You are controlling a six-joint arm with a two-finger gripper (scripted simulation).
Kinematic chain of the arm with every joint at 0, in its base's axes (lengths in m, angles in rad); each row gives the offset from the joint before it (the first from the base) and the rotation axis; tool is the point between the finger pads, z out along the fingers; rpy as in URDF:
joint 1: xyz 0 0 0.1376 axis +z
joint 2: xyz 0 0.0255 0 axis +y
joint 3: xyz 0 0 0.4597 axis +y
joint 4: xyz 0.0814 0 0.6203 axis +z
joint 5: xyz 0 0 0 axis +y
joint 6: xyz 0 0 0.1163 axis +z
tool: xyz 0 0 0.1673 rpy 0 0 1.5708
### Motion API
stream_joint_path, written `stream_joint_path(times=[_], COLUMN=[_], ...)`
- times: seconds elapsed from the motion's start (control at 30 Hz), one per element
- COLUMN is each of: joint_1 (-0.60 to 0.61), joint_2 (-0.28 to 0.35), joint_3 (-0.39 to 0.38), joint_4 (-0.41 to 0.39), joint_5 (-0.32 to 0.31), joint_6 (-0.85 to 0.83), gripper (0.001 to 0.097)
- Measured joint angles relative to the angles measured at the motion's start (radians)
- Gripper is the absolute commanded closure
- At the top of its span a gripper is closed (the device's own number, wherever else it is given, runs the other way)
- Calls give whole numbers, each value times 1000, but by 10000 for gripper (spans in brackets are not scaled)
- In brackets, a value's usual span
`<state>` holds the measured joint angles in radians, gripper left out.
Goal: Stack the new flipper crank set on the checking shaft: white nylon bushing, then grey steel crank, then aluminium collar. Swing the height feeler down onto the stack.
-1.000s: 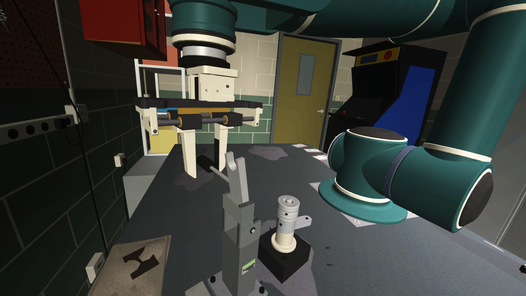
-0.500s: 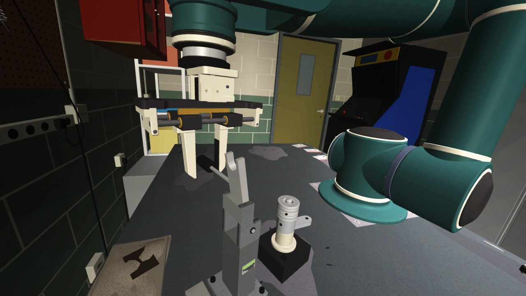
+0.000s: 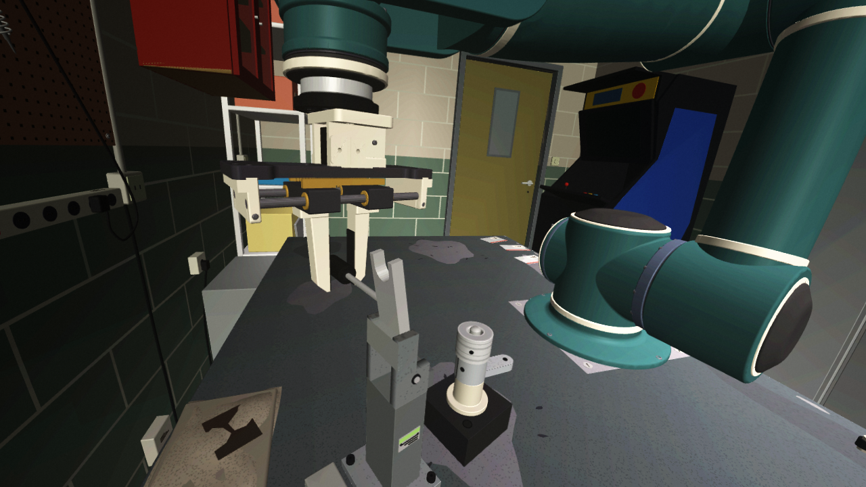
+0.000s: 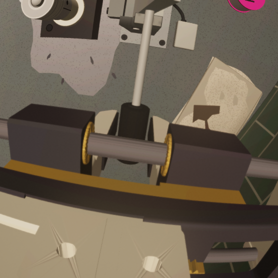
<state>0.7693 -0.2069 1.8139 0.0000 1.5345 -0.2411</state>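
The grey steel crank (image 3: 500, 364) is mostly hidden behind the stack; only its arm sticks out to the right. The stack sits on the checking shaft on a black base block (image 3: 467, 418). The white nylon bushing (image 3: 467, 390) is at the bottom and the aluminium collar (image 3: 474, 343) on top. The height feeler is a grey post (image 3: 392, 387) with a forked arm (image 3: 387, 284) tilted up. A thin rod runs back from it to a black handle knob (image 4: 133, 122). I close my gripper (image 4: 133, 134) around that black knob, low over the table behind the post.
The arm's teal base (image 3: 596, 303) stands on the right of the table. A worn card (image 3: 221, 433) lies at the near left corner. A dark tiled wall runs along the left edge. A pink disc (image 4: 246, 5) lies beyond the post.
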Motion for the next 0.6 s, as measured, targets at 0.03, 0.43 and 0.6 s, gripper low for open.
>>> stream_joint_path(times=[0.03, 0.43, 0.6], joint_1=[0, 0, 0], joint_2=[0, 0, 0], joint_3=[0, 0, 0], joint_4=[0, 0, 0], joint_5=[0, 0, 0], joint_6=[0, 0, 0], gripper=[786, 966, 966])
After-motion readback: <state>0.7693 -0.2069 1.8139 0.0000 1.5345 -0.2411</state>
